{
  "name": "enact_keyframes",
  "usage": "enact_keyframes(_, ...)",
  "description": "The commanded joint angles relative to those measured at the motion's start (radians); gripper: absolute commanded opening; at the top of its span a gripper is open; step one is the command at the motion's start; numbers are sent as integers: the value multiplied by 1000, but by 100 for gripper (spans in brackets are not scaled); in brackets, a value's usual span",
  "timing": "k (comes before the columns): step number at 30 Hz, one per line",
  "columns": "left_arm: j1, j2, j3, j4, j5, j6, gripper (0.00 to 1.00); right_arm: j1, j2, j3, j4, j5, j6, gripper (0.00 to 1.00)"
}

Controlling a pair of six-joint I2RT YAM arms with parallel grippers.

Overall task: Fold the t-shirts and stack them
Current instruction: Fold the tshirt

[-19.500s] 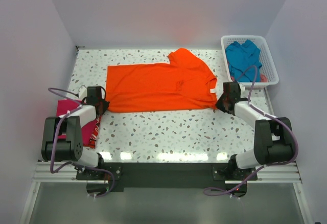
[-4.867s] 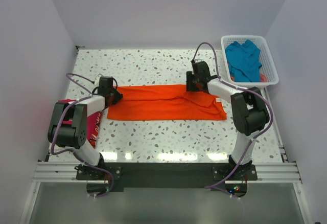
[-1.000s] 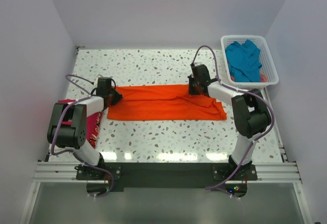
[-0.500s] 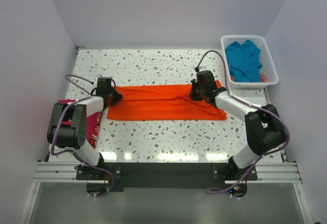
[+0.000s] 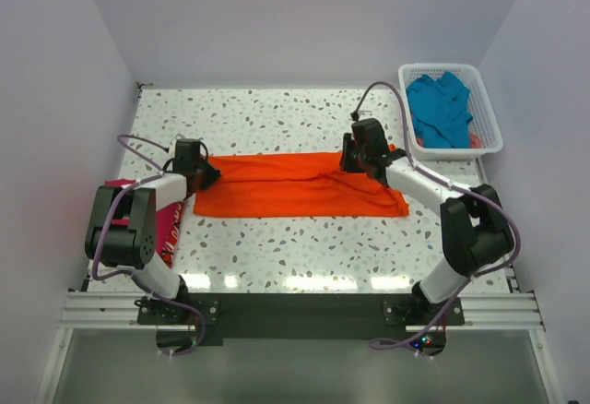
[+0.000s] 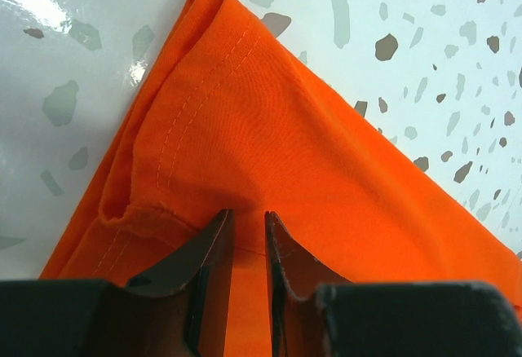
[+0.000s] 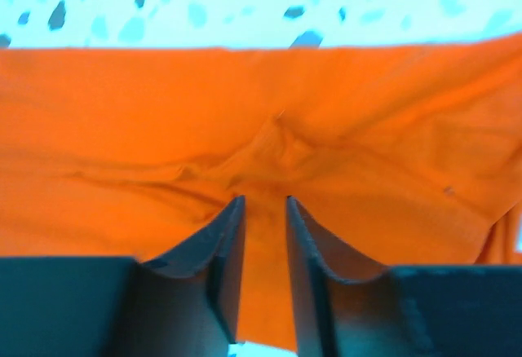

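Observation:
The orange t-shirt (image 5: 295,184) lies folded into a long strip across the middle of the table. My left gripper (image 5: 205,172) is at the strip's left end, part open over the orange cloth (image 6: 269,121), with a gap between its tips (image 6: 249,213). My right gripper (image 5: 350,159) is over the strip's upper edge right of centre, and its jaws (image 7: 263,200) are part open, holding nothing. The magenta-pink t-shirt (image 5: 167,223) lies at the table's left edge, partly under the left arm. The teal-blue t-shirt (image 5: 441,109) lies in the basket.
The white lattice basket (image 5: 489,138) stands at the back right corner. The speckled tabletop (image 5: 304,238) shows in front of the strip and behind it. White walls close in the back and both sides.
Long before, the orange shirt lay flat; now it is a narrow strip. In the last second my right arm's elbow swung out to the right while its gripper stayed near the strip. The left arm is still.

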Motion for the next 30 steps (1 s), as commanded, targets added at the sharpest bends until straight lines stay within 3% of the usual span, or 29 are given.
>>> enact_keyframes(1,9,-15,13,59,13,-8,27,-43,60,102,-17,55,-53,32)
enact_keyframes(7,9,-9,10,64,18,-8,27,-87,181,165,-19,-3,-80,46)
enact_keyframes(19,12,-15,6,63,16,-7,27,-96,233,162,9,-53,-74,45)
enact_keyframes(23,17,-18,1,66,21,-8,27,-95,241,158,9,-69,-59,38)
enact_keyframes(30,22,-4,-2,76,22,-11,27,-96,189,110,10,-59,-42,7)
